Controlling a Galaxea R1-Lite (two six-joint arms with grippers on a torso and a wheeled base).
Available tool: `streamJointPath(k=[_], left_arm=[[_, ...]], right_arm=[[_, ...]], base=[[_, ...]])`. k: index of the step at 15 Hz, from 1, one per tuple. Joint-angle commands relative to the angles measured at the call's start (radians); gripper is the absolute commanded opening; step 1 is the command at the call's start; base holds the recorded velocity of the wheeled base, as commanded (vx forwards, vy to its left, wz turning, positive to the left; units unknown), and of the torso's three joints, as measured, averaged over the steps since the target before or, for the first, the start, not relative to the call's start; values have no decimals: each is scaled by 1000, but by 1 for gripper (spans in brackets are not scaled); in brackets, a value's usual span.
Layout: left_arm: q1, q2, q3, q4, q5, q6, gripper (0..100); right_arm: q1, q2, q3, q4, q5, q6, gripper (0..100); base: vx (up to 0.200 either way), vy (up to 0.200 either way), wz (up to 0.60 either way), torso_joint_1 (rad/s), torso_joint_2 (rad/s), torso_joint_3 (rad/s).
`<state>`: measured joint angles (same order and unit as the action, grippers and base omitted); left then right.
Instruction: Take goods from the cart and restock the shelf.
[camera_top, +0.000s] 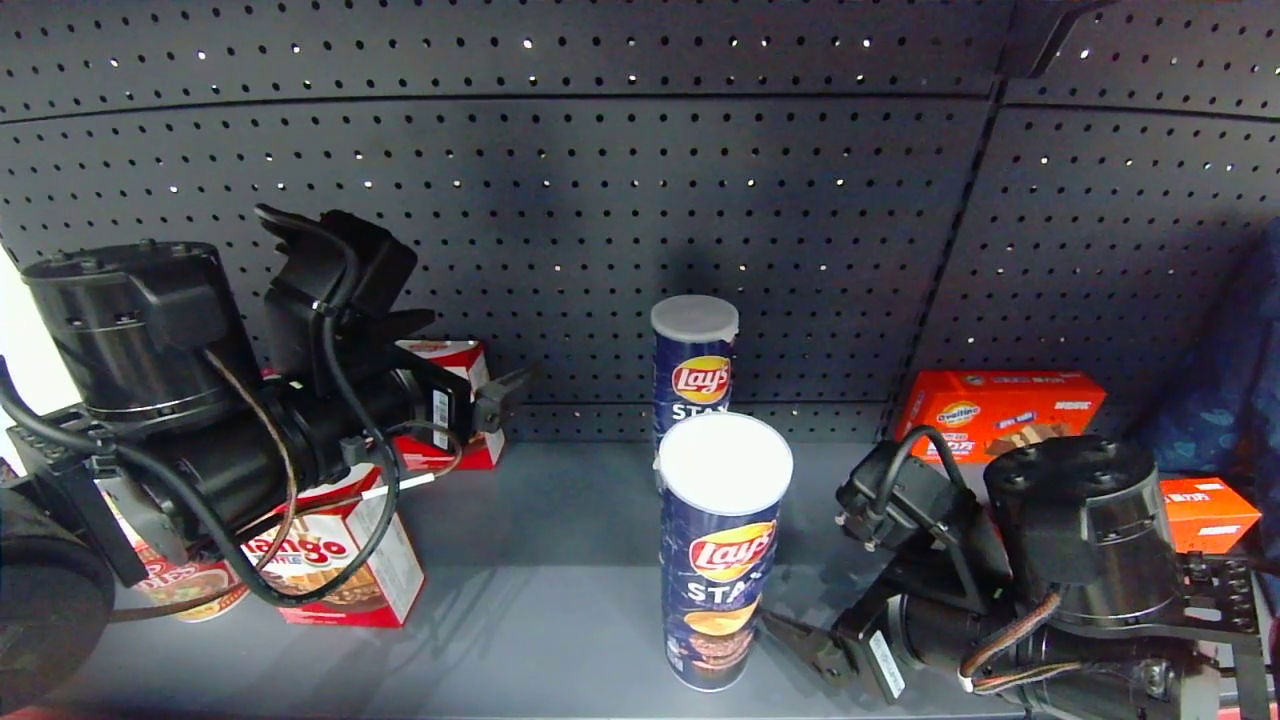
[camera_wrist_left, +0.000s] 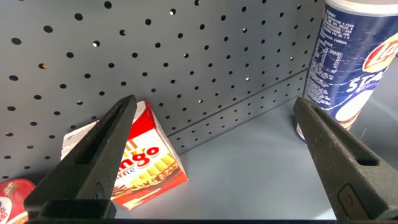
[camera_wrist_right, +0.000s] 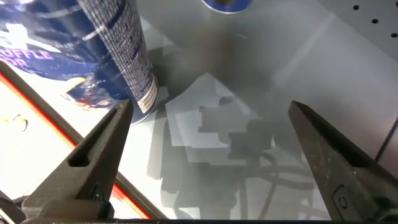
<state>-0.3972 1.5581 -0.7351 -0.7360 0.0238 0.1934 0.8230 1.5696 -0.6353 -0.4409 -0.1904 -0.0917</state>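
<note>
Taking twelve o'clock as the pegboard wall (camera_top: 600, 200) at the back, the grey shelf (camera_top: 560, 600) runs across the head view with goods standing on it. The left arm lies at nine o'clock over the boxes there. Its gripper (camera_top: 505, 388) points toward three o'clock, and in the left wrist view (camera_wrist_left: 214, 106) its fingers are spread wide apart with nothing between them. The right arm lies low at four o'clock. Its gripper (camera_top: 805, 645) points toward nine o'clock, and its fingers are also wide apart and holding nothing in the right wrist view (camera_wrist_right: 210, 107). The front chip can (camera_top: 722, 560) stands upright at six o'clock near the shelf's front edge, just beside the right gripper's fingertip and outside its span (camera_wrist_right: 118, 50). The back chip can (camera_top: 693, 365) stands upright at twelve o'clock from the front one, close to the wall and a little apart from it (camera_wrist_left: 348, 68). A large orange box (camera_top: 1000, 405) sits at two o'clock against the wall, with a small orange box (camera_top: 1205, 510) at three o'clock behind the right arm. At eight o'clock a red-and-white box (camera_top: 350, 570) stands under the left arm, and a second red-and-white box (camera_top: 455, 365) stands at ten o'clock by the wall (camera_wrist_left: 146, 165). A cup (camera_top: 190, 590) sits at the far nine o'clock edge.
</note>
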Motion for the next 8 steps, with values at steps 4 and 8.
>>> streamJointPath(k=[4, 8], left_arm=[[0, 2, 0, 0, 1, 0, 100], [0, 2, 0, 0, -1, 0, 100]], right_arm=[[15, 20, -1, -9, 2, 0, 100], [19, 24, -7, -9, 0, 0, 100]], base=[[0, 0, 0, 0, 0, 0], [0, 0, 0, 0, 0, 0]])
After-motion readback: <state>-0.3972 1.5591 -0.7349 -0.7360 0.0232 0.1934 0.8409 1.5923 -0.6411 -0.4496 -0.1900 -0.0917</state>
